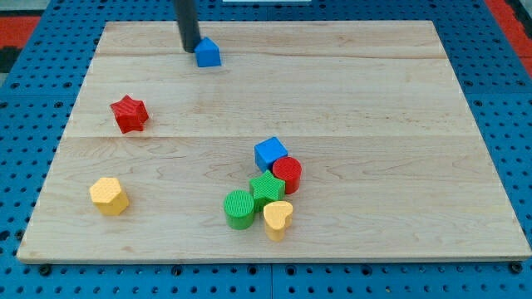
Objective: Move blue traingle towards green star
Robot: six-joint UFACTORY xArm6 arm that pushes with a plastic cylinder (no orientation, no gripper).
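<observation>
The blue triangle (208, 53) lies near the view's top, left of centre, on the wooden board (374, 100). My tip (190, 48) stands just to its left, close to or touching it. The green star (266, 188) sits low in the middle of the board, in a tight cluster with a blue cube (269, 154), a red cylinder (288, 174), a green cylinder (239, 208) and a yellow heart (278, 218). The star is far below and a little right of the triangle.
A red star (129, 113) lies at the left, between triangle and cluster height. A yellow hexagon (109, 196) lies at the lower left. Blue pegboard (25, 124) surrounds the board.
</observation>
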